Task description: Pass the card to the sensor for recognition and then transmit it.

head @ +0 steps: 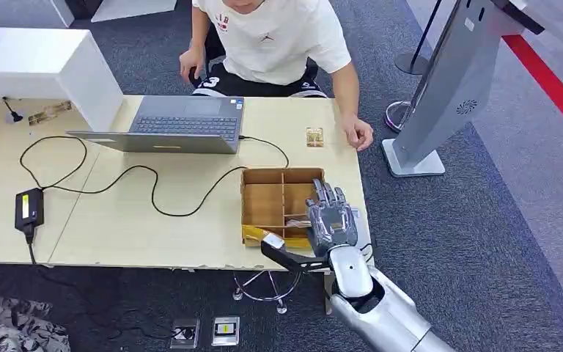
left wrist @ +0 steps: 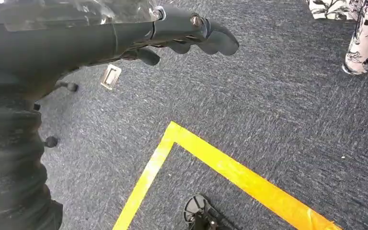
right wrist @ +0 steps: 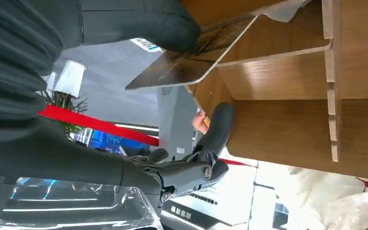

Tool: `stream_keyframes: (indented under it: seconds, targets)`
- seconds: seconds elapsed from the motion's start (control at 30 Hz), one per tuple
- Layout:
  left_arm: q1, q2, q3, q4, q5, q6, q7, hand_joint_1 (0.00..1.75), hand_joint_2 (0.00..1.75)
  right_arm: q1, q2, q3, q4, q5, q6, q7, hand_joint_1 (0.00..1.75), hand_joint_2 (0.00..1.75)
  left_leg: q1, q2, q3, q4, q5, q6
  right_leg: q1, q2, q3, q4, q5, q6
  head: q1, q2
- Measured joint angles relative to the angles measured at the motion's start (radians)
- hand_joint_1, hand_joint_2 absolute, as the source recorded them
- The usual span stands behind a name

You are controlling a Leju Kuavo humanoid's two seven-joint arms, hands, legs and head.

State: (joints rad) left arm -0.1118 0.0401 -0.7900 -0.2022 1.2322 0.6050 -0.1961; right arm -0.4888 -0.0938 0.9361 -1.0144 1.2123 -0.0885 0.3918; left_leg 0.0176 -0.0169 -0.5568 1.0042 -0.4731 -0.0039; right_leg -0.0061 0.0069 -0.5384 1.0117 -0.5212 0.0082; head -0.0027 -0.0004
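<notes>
Dark grey fingers (right wrist: pixel 218 127) of the right hand (head: pixel 331 220) reach down over the near right compartment of the wooden box (head: pixel 262 204), and the thick thumb (right wrist: pixel 172 26) presses on the face of a thin brown card (right wrist: pixel 191 60). In the right wrist view the card slants up out of the box with the thumb on top of it; one long finger lies against the box's wooden wall on the other side, clear of the card. Whether any finger bears on the card's underside cannot be told, so the grip itself is unclear. In the head view the back of the hand faces the camera, fingers pointing away from the robot into the box, with the silver forearm (head: pixel 370 301) rising from the lower right edge.

Beyond the fingertips, on the pale table (head: pixel 117 227), a small gold-coloured sensor (head: pixel 314 136) lies near a seated person's hand (head: pixel 357 134). Further out sit an open laptop (head: pixel 179 123), its black cable and a power brick (head: pixel 28 208). A grey kiosk (head: pixel 447 88) stands on the carpet beside the table.

The left hand (left wrist: pixel 182 36) hangs over grey carpet crossed by yellow tape (left wrist: pixel 230 170), its dark fingers loosely curled and apart, with nothing in them.
</notes>
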Motion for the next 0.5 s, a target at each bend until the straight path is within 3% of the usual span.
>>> stream_keyframes:
  seconds: [0.03,0.13,0.2,0.23,0.27,0.5]
  targets:
    - [0.000,0.000,0.000,0.000,0.000,0.000,0.000,0.00,1.75,0.000,0.000,-0.001,0.002,0.000,0.000,0.000,0.93,1.75,0.000,0.000,0.000,0.000,0.000,0.000,0.000,0.000,0.000,0.000,0.000,0.000,0.000,0.000]
    - [0.000,0.000,0.000,0.000,0.000,0.000,0.000,0.00,1.75,0.000,0.000,-0.008,0.007,0.000,0.000,0.000,0.94,1.75,0.000,0.000,0.000,0.000,0.000,0.000,0.000,0.000,0.000,0.000,0.000,0.000,0.000,0.000]
    - [0.000,0.000,0.000,0.000,0.000,0.000,0.000,0.00,1.75,0.000,-0.002,-0.008,0.007,0.000,0.000,0.000,1.10,1.75,0.000,0.000,0.000,0.000,0.000,0.000,0.000,0.000,0.000,0.000,0.000,0.000,0.000,0.000]
    - [0.000,0.000,0.000,0.000,0.000,-0.001,0.000,0.00,1.75,0.000,-0.003,-0.008,0.007,0.001,0.000,0.000,1.36,1.75,0.000,0.000,0.000,0.000,0.000,0.000,0.000,0.000,0.000,0.000,0.000,0.000,0.000,0.000]
    - [0.000,0.000,0.000,0.000,0.000,-0.001,0.000,0.00,1.75,0.000,-0.003,-0.008,0.007,0.002,0.000,0.000,1.52,1.75,0.000,0.000,0.000,0.000,0.000,0.000,0.000,0.000,0.000,0.000,0.000,0.000,0.000,0.000]
    - [0.000,0.000,0.000,0.000,0.000,0.000,0.000,0.00,1.75,0.000,-0.005,-0.008,0.007,0.005,0.002,-0.006,1.68,1.75,0.000,0.000,0.000,0.000,0.000,0.000,0.000,0.000,0.000,0.000,0.000,0.000,0.000,0.000]
